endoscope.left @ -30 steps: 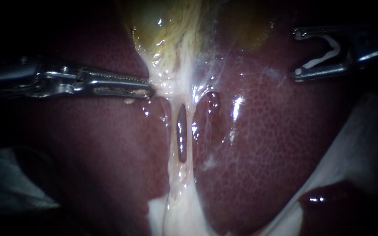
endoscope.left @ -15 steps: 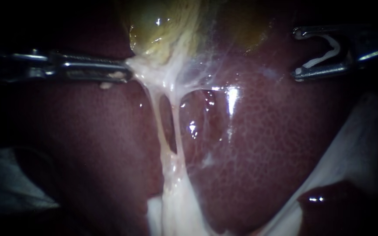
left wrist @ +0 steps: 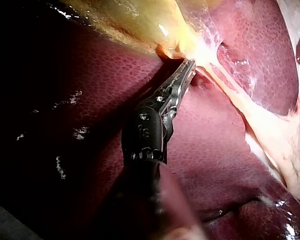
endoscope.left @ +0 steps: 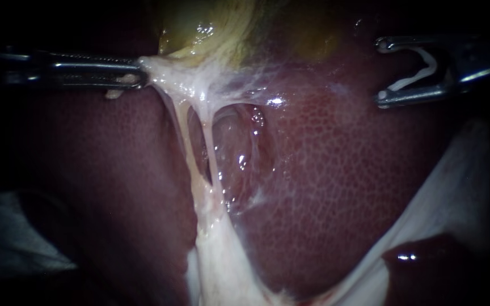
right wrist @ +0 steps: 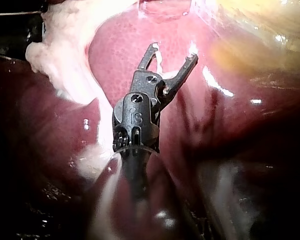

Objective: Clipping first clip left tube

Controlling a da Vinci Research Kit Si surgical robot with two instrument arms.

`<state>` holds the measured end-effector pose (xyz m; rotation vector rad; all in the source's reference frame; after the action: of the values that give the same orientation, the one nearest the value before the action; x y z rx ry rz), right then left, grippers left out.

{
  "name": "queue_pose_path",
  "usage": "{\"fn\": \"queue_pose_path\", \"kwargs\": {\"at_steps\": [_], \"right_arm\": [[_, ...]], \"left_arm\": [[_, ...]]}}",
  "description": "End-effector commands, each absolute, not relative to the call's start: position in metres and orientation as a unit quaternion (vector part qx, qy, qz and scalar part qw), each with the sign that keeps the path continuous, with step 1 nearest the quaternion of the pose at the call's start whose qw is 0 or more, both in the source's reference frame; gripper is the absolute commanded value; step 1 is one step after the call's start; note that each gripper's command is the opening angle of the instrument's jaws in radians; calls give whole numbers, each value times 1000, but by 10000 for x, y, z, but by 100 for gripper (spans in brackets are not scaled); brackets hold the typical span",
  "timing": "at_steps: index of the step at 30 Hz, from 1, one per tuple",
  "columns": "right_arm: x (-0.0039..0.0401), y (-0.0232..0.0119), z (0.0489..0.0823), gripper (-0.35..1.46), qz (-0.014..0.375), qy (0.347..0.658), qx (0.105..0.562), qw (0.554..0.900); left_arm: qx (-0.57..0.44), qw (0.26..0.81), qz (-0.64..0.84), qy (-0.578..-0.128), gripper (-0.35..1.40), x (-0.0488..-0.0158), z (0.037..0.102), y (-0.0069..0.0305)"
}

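liver [endoscope.left: 336,170] all round — left instrument [endoscope.left: 139,71] jaws clamped on pale tissue [endoscope.left: 163,76]; right instrument [endoscope.left: 382,72] jaws wide, cradling a white clip [endoscope.left: 409,80] — well apart from the tubes [endoscope.left: 184,136].

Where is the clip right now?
In the endoscope view the clip sits between the right instrument's jaws at upper right, over the liver, apart from the tubes.

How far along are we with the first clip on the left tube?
Done: my left instrument has its jaws shut on the pale tissue under the gallbladder, pulling it taut over the liver. In hand: my right instrument holds a white clip in its wide jaws, well away from the left tube. Left: bring the clip around that tube and close it; no tube carries a clip yet.
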<state>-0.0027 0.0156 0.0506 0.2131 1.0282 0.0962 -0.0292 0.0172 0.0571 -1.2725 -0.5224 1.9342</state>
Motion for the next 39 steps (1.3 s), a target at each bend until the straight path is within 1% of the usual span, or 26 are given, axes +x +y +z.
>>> {"fn": "queue_pose_path", "kwargs": {"at_steps": [1, 2, 10, 15, 21, 30, 39], "right_arm": [[-23, 152, 506, 48, 43, 491, 105, 864], [-18, 148, 506, 48, 38, 492, 107, 863], [28, 112, 514, 47, 46, 488, 148, 859], [64, 84, 525, 46, 62, 489, 181, 851], [102, 59, 530, 46, 81, 488, 208, 844], [142, 40, 542, 46, 118, 483, 241, 834], [167, 28, 565, 46, 132, 481, 260, 827]], "left_arm": [[-497, 374, 756, -204, -35, -293, 571, 171], [-497, 373, 756, -205, -35, -294, 572, 171], [-497, 373, 756, -206, -35, -296, 572, 170], [-497, 373, 756, -206, -35, -296, 572, 170], [-498, 372, 756, -206, -35, -297, 572, 168], [-498, 372, 756, -207, -35, -299, 571, 167], [-498, 372, 755, -207, -35, -300, 570, 166]]}}
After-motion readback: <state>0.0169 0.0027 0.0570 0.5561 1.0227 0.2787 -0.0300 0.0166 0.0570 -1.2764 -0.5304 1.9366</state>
